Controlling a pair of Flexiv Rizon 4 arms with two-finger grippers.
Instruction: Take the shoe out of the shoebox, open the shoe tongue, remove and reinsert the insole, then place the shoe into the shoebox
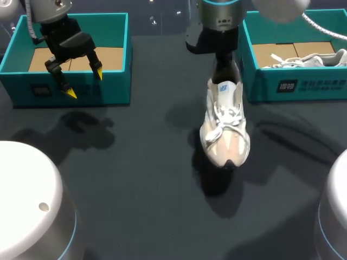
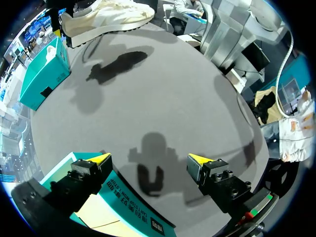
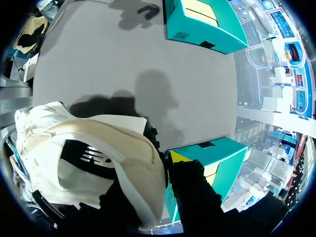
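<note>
Head view: the left gripper (image 1: 85,83) was released, fingers spread, with the left shoebox (image 1: 108,92) directly beneath it. The right gripper (image 1: 225,67) was clenched on the heel of the shoe (image 1: 225,124), whose toe pointed away from it, clear of the table (image 1: 135,179). The right shoebox (image 1: 295,86) stood beside it.

Left wrist view: the left shoebox wall lay under the spread fingers, and the shoe was well ahead.

Right wrist view: one yellow fingertip (image 3: 175,157) was seen against the outside of the heel collar; the other was hidden.

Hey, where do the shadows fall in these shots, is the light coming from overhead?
Head view: the shoe throws a dark shadow on the table just past its toe. Left wrist view: the left end effector casts a forked shadow just ahead of its fingers. Light likely overhead.
</note>
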